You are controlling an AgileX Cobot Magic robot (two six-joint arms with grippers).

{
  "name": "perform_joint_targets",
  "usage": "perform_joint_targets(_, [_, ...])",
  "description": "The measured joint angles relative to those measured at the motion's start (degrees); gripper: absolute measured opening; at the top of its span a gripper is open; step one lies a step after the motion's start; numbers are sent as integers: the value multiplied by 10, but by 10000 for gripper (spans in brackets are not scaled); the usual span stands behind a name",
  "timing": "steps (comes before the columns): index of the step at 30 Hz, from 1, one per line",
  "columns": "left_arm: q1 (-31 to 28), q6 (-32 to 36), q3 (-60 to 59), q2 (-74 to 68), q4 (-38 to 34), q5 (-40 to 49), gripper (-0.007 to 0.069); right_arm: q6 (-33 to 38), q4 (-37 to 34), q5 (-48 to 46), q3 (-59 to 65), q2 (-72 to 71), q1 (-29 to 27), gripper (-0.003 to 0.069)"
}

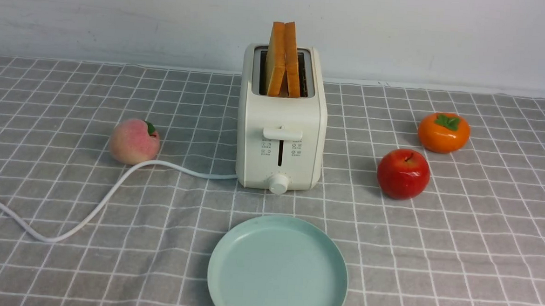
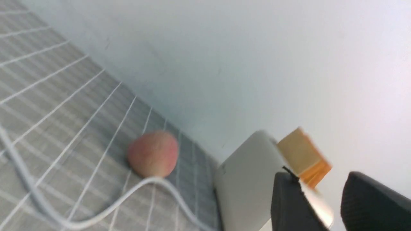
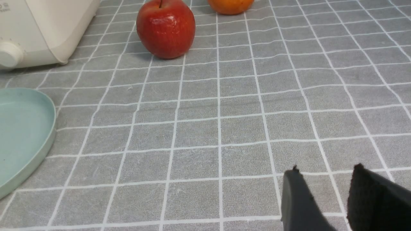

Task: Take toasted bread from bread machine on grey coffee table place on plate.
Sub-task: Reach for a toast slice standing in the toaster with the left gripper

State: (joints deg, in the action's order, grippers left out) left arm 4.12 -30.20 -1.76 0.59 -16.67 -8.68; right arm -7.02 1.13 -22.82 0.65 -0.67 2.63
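Left gripper point(image 2: 334, 208) is hanging with its fingers spread and nothing between them; the view is blurred, and the bread machine point(image 1: 280, 139) is showing beyond the fingers. Right gripper point(image 3: 330, 205) is also gaping and empty, hovering over the grey coffee table point(image 1: 435, 250) well apart from everything. Neither gripper is showing in the front view.

Toasted bread point(image 1: 284, 60) is standing in the top of the bread machine: two slices sticking up high and leaning together at their top edges. Plate point(image 1: 278, 270) is sitting bare, just in front of the bread machine. Peach point(image 1: 134, 141) is lying to its left by the white cord point(image 1: 87, 208). Red apple point(image 1: 403, 174) and orange persimmon point(image 1: 443, 132) are lying to its right.

Handling guess: the slices are looking light, dry and fairly stiff, but crumbly if squeezed hard. The best hold is probably across the flat faces, on the exposed upper part near the crust, with gentle pressure. Since the tops are touching, one finger would probably need to wedge between the slices, or the jaws could take the outer slice from its free face. Pulling straight up is looking safest; a tilt could be jamming the slice against the slot.
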Motion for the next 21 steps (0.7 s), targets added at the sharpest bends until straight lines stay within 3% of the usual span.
perform_joint_targets(3, [0, -4, 0, 0, -20, -51, 188, 0, -5, 3, 1, 0, 0, 239])
perform_joint_targets(4, [0, -14, 2, 0, -26, -80, 113, -8, -35, 22, 3, 0, 0, 239])
perform_joint_targets(7, [0, -38, 41, -9, -17, -85, -14, -47, -128, 77, 8, 0, 0, 239])
perform_joint_targets(11, [0, -45, 140, -46, 51, -53, -14, -92, -252, 156, 8, 0, 0, 239])
perform_joint_targets(14, [0, -47, 240, -102, 103, 60, -14, -102, -320, 207, 8, 0, 0, 239])
perform_joint_targets(17, [0, -47, 325, -166, 116, 224, -14, -102, -337, 228, 8, 0, 0, 239])
perform_joint_targets(18, [0, -46, 331, -177, 117, 237, -14, -103, -338, 232, 8, 0, 0, 239])
perform_joint_targets(19, [0, -34, 376, -228, 120, 352, -14, -103, -341, 235, 8, 0, 0, 239])
perform_joint_targets(21, [0, -23, 398, -269, 120, 411, -14, -104, -346, 236, 8, 0, 0, 239])
